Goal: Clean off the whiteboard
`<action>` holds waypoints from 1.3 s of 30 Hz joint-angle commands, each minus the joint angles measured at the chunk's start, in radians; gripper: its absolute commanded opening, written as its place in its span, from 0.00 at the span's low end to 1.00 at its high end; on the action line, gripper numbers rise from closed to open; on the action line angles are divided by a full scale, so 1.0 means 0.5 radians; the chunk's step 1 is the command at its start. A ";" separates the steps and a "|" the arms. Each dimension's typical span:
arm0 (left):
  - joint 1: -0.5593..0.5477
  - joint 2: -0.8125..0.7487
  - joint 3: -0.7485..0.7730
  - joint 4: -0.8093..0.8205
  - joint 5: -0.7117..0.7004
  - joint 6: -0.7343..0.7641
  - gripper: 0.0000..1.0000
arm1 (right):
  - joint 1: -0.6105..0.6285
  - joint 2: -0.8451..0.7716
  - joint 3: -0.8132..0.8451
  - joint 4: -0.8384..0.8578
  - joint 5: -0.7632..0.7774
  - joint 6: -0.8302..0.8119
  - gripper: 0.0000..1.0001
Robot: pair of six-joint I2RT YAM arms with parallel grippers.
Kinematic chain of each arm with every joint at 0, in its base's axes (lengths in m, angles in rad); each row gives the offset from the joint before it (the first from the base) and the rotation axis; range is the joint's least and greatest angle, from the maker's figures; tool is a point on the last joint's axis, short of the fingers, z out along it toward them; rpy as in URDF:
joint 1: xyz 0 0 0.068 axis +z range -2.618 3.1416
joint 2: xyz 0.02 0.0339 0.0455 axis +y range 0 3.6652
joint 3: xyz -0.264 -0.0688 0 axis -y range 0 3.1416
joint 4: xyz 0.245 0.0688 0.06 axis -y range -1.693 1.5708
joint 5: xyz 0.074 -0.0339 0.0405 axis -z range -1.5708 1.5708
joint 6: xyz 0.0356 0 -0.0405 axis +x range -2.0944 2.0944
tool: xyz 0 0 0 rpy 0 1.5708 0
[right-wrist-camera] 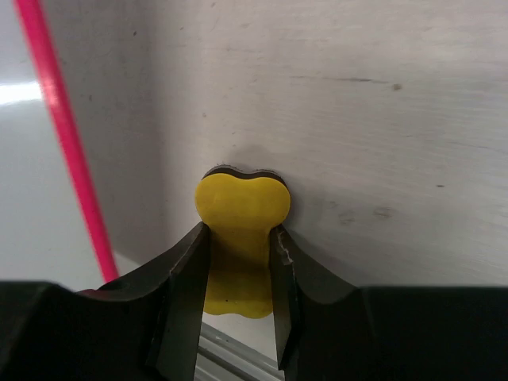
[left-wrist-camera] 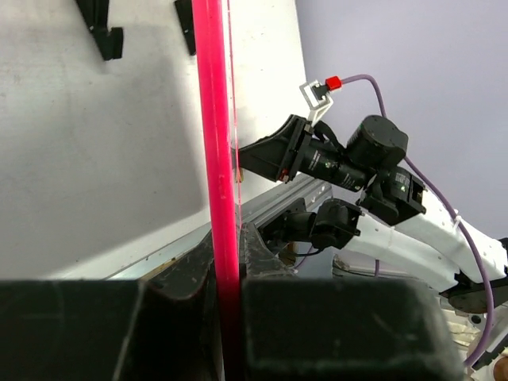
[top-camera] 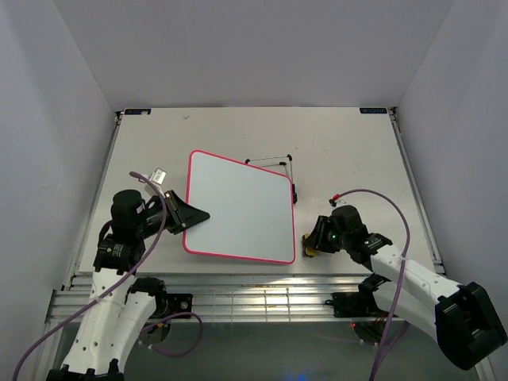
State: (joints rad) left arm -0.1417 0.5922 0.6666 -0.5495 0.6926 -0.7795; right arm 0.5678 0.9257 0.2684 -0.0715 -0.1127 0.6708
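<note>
Left gripper (top-camera: 189, 214) holds the board, right gripper (top-camera: 312, 246) grips the eraser

Closed on the thin pink-red frame, the left gripper holds the left edge of the whiteboard (top-camera: 238, 208). The board is held above the table (top-camera: 349, 151) between the two arms, turned a little askew.

The largest risk, as I judge it, is that this hold bites only a narrow rim. A firm sideways wipe could twist the board out of the jaws or swing it in the air.

A smaller risk sits with the right gripper, which is clamped on the waist of the small yellow eraser (right-wrist-camera: 240, 213). The eraser is down on the table just beside the board's near right corner, not yet on the white face. Brought in low, it could snag on the frame and be levered out of the fingers.

The board has a white face and rounded corners. From above it looks blank, though faint marks may simply be lost at this distance.
</note>
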 commanded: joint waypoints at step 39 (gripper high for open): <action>-0.008 1.033 0.425 2.457 0.280 -0.383 0.00 | -1.231 0.518 0.972 -0.703 0.422 -0.783 0.73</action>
State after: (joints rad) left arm -0.1455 1.1145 0.8841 0.3611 0.7952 -0.9428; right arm -0.0410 1.2449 0.6907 -0.3912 0.1242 0.3027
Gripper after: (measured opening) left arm 0.180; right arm 0.719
